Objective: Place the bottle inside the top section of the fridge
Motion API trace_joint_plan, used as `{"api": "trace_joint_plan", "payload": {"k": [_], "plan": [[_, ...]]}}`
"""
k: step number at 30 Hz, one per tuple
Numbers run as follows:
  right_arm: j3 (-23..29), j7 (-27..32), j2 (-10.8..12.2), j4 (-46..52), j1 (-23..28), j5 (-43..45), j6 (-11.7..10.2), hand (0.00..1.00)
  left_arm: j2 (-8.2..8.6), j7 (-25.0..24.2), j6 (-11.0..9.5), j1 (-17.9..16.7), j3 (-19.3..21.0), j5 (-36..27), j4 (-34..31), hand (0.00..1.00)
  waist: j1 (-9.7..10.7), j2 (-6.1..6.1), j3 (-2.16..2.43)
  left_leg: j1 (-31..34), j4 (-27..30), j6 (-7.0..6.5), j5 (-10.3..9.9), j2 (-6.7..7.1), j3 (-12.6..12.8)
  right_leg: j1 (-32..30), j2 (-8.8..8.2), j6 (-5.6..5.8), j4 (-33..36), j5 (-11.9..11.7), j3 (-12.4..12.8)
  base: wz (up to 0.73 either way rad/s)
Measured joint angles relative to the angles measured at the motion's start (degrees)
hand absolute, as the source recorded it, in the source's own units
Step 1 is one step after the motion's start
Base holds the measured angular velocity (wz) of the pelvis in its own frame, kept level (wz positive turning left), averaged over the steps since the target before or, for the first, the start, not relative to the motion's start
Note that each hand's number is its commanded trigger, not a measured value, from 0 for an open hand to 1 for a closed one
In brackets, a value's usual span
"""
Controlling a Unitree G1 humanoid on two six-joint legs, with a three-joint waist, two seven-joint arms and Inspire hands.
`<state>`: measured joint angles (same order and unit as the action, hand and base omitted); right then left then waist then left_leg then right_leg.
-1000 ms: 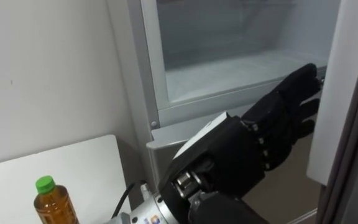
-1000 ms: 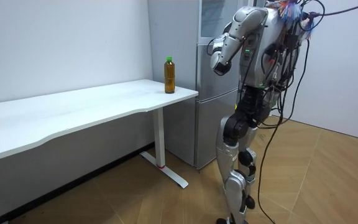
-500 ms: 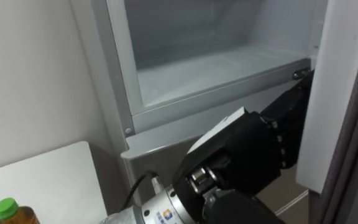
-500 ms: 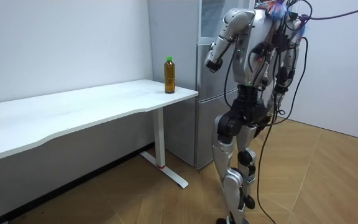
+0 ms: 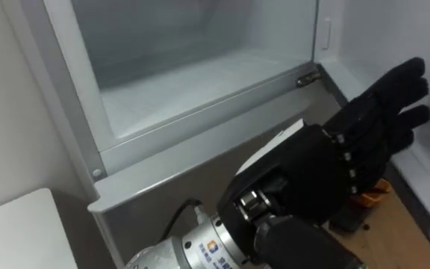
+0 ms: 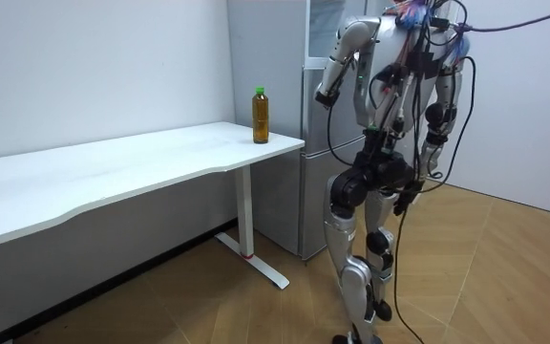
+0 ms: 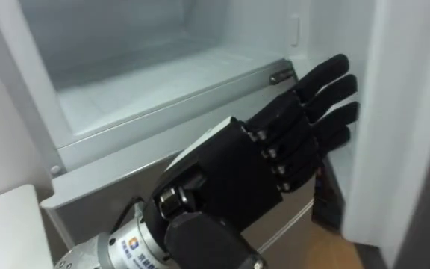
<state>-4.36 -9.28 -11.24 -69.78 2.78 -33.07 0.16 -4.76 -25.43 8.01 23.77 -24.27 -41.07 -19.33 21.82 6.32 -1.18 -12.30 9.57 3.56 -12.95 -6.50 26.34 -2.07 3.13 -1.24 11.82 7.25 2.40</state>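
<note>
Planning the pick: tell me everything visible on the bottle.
The bottle stands upright on the white table, near the corner next to the fridge. It looks like clear plastic filled with amber-brown liquid, with a green cap on. Only the tabletop touches it; the left hand is open up at the fridge, away from it.

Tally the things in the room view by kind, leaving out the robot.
Bottle: 1
Table: 1
Fridge: 1
Total: 3
</note>
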Motion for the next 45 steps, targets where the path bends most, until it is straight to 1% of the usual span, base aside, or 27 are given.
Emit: {"api": "trace_joint_plan", "payload": {"k": [3, 7, 9, 14, 19, 22, 25, 27, 28, 30, 31, 32, 33, 34, 35, 36, 37, 38, 39, 40, 41, 42, 43, 44, 45], "plan": [[0.0, 0.0, -0.1, 0.8, -0.1, 0.1, 0.1, 0.0, 0.0, 0.0, -1.0, 1.0, -0.9, 0.0, 1.1, 0.0, 0.0, 0.07, 0.03, 0.1, 0.0, 0.0, 0.0, -0.18, 0.4, -1.0, 0.58, -0.22, 0.5, -0.1, 1.0, -0.23], [0.0, -0.1, -0.3, 0.8, 0.0, 0.8, 0.1, 0.0, 0.27, -0.1, -1.7, 2.0, -1.7, 0.0, 2.3, 0.0, 0.0, 0.22, -0.04, 0.2, 0.0, 0.01, 0.0, -0.27, 1.1, -1.4, 0.97, -0.39, 0.7, -0.2, 1.8, -0.13], [0.0, -0.1, -0.5, 0.8, 0.0, 0.8, 0.1, 0.0, 0.81, -0.1, -2.1, 2.0, -1.7, 0.0, 2.7, 0.0, 0.0, 0.5, -0.02, 0.1, 0.0, 0.01, 0.0, -0.29, 1.8, -1.8, 1.14, -0.48, 0.9, -0.2, 2.3, -0.15], [0.0, 0.0, -0.7, 0.5, 0.6, -0.2, 0.1, 0.0, 0.79, -0.1, -2.1, 2.0, -1.9, -0.1, 2.7, 0.0, 0.1, 0.59, -0.03, 0.1, 0.1, 0.01, 0.0, -0.5, 1.8, -2.0, 1.4, -0.65, 1.1, -0.3, 2.5, -0.03], [-0.3, 0.4, -1.1, -0.8, 0.5, -0.5, 0.1, 0.0, 1.0, -0.4, -2.7, 2.1, -1.9, 0.0, 3.5, 0.0, -0.1, 0.56, -0.05, 0.3, 0.1, 0.02, 0.0, -0.79, 1.8, -1.8, 1.52, -0.93, 1.1, -0.5, 2.1, 0.02], [-0.6, 0.5, -1.2, -1.6, 0.4, -0.3, 0.2, 0.0, 1.0, -0.4, -2.7, 2.1, -2.1, 0.1, 3.7, 0.0, 0.0, 0.52, -0.08, 0.7, 0.1, 0.02, 0.0, -0.8, -0.1, -1.4, 1.17, -0.95, 0.8, -0.5, 0.8, 0.24], [-0.6, 0.6, -1.2, -1.6, 0.2, -0.1, 0.9, 0.0, 0.98, -0.3, -2.7, 2.1, -2.6, 0.0, 3.7, 0.0, -0.2, 0.46, -0.12, 1.3, 0.0, 0.02, 0.0, -0.73, -2.3, -1.1, 0.6, -0.96, 0.8, -0.5, -1.1, 0.36], [-0.7, 0.8, -1.2, -1.3, 0.2, -0.3, 1.0, 0.0, 0.98, 0.1, -2.7, 2.1, -2.7, 0.0, 3.6, 0.0, -0.3, 0.45, -0.13, 2.2, 0.1, 0.02, 0.0, -0.64, -4.4, -1.1, -0.09, -0.88, 0.8, -0.4, -3.2, 0.5], [-0.7, 1.0, -1.2, -1.3, 0.2, -0.4, 1.1, 0.0, 0.92, 0.2, -2.7, 2.1, -2.8, 0.0, 3.5, 0.0, -0.3, 0.45, -0.13, 2.5, 0.0, 0.02, 0.0, -0.64, -4.7, -1.1, -0.24, -0.86, 0.8, -0.4, -3.8, 0.53], [-0.7, 1.6, -1.1, -1.3, 0.2, -0.1, 1.1, 0.0, 0.72, 0.7, -2.5, 2.1, -2.8, 0.0, 3.5, 0.0, -1.2, 0.14, -0.33, 3.0, -0.1, 0.02, 0.0, -0.61, -6.5, -0.9, -0.84, -0.87, 1.0, -0.3, -5.8, 0.47], [-0.7, 1.8, -1.1, -1.3, 0.2, -0.2, 1.1, 0.0, 0.71, 1.0, -2.4, 2.1, -2.7, 0.0, 3.6, 0.0, -1.8, 0.02, -0.41, 3.1, -0.1, 0.02, 0.0, -0.6, -6.9, -0.9, -1.02, -0.86, 1.1, -0.3, -6.1, 0.38], [-0.7, 2.0, -1.0, -1.4, 0.1, -0.2, 1.1, 0.0, 0.56, 1.2, -2.1, 2.1, -2.5, 0.1, 3.6, 0.0, -2.6, -0.26, -0.6, 3.3, -0.1, 0.02, 0.0, -0.54, -7.9, -0.9, -1.22, -0.89, 1.1, -0.1, -7.2, 0.42], [-0.7, 2.3, -1.0, -1.4, 0.0, -0.2, 1.1, 0.0, 0.09, 1.2, -2.0, 2.1, -2.5, 0.1, 3.5, 0.0, -3.3, -0.57, -0.73, 3.8, 0.0, 0.02, 0.0, -0.46, -9.1, -0.9, -1.48, -0.82, 1.4, 0.1, -7.9, 0.47], [-0.8, 2.3, -1.0, -1.4, 0.0, -0.1, 1.1, 0.0, -0.16, 1.3, -2.0, 2.1, -2.5, 0.1, 3.5, 0.0, -3.7, -0.76, -0.82, 4.0, 0.0, 0.03, 0.0, -0.36, -9.6, -1.0, -1.69, -0.76, 1.7, 0.3, -8.5, 0.58], [-0.8, 2.3, -1.0, -1.4, -0.1, 0.0, 1.1, 0.0, -0.52, 1.3, -2.0, 2.1, -2.5, 0.2, 3.5, 0.0, -4.4, -0.96, -0.87, 4.3, 0.0, 0.05, 0.0, -0.13, -10.8, -1.2, -2.06, -0.56, 2.2, 0.8, -9.3, 0.57], [-0.8, 2.3, -1.1, -1.4, -0.2, 0.1, 1.1, 0.0, -0.54, 1.3, -2.0, 2.1, -2.5, 0.3, 3.5, 0.0, -5.4, -1.07, -0.82, 4.8, 0.1, 0.08, 0.1, 0.11, -11.7, -1.3, -2.55, -0.41, 2.5, 0.9, -10.3, 0.54], [-0.8, 2.4, -1.1, -1.4, -0.4, 0.2, 1.1, 0.0, -0.6, 1.3, -2.0, 2.1, -2.4, 0.6, 3.5, 0.0, -5.9, -1.19, -0.8, 4.9, 0.1, 0.06, 0.1, 0.24, -12.1, -1.3, -2.79, -0.35, 2.7, 1.0, -10.6, 0.37], [-1.2, 2.4, -1.0, -1.5, -0.5, 0.3, 1.1, 0.0, -0.96, 1.3, -2.0, 1.7, -2.4, 0.7, 3.5, 0.0, -7.4, -1.48, -0.67, 4.8, 0.1, 0.03, 0.1, 0.41, -12.6, -1.2, -3.01, -0.27, 2.8, 1.1, -11.0, 0.21], [-1.3, 2.4, -0.9, -1.5, -0.5, 0.3, 1.1, 0.0, -1.46, 1.5, -2.0, 1.0, -2.4, 0.7, 3.5, 0.0, -8.4, -1.87, -0.43, 4.8, 0.1, -0.01, 0.2, 0.45, -12.8, -0.9, -3.11, -0.27, 2.8, 1.1, -11.3, 0.17], [-1.6, 2.4, -0.9, -1.5, -0.5, 0.5, 1.1, 0.0, -1.78, 1.6, -2.0, 0.6, -2.4, 0.7, 3.4, 0.0, -8.7, -2.13, -0.27, 4.8, 0.1, -0.02, 0.2, 0.47, -13.1, -0.8, -3.19, -0.26, 2.8, 1.1, -11.6, 0.21], [-1.9, 2.4, -0.5, -1.5, -0.4, 1.0, 1.1, 0.0, -2.54, 1.9, -2.0, -0.1, -2.3, 1.0, 3.3, 0.0, -9.8, -2.65, 0.11, 4.9, 0.3, -0.06, 0.2, 0.5, -14.0, -0.3, -3.31, -0.24, 2.6, 1.1, -12.3, 0.28], [-1.9, 2.3, -0.3, -1.5, -0.4, 2.4, 1.0, 0.0, -3.44, 2.2, -2.0, -1.2, -1.7, 2.3, 2.4, 0.0, -10.1, -3.11, 0.35, 4.9, 0.5, -0.06, 0.2, 0.49, -14.7, 0.1, -3.39, -0.25, 2.3, 1.1, -12.8, 0.29], [-1.9, 2.3, -0.2, -1.5, -0.4, 3.0, 1.0, 0.0, -3.74, 2.3, -2.0, -1.9, -1.2, 2.9, 2.0, 0.0, -10.3, -3.22, 0.52, 4.9, 0.6, -0.06, 0.2, 0.48, -15.0, 0.5, -3.44, -0.25, 2.0, 1.1, -13.2, 0.29], [-1.9, 2.3, 0.0, -1.6, -0.4, 3.7, 1.0, 0.0, -3.89, 2.4, -2.0, -2.5, -0.3, 3.7, 1.6, 0.0, -11.2, -3.35, 0.63, 4.8, 0.9, -0.06, 0.2, 0.52, -15.7, 1.1, -3.57, -0.23, 1.7, 1.1, -13.8, 0.23], [-2.2, 2.3, 0.1, -1.8, -0.5, 4.2, 0.8, 0.0, -3.94, 2.6, -2.0, -3.0, 0.7, 3.8, 1.1, 0.0, -12.1, -3.54, 0.66, 4.7, 0.9, -0.06, 0.2, 0.53, -15.7, 1.3, -3.67, -0.21, 1.7, 1.1, -14.1, 0.18]]}}
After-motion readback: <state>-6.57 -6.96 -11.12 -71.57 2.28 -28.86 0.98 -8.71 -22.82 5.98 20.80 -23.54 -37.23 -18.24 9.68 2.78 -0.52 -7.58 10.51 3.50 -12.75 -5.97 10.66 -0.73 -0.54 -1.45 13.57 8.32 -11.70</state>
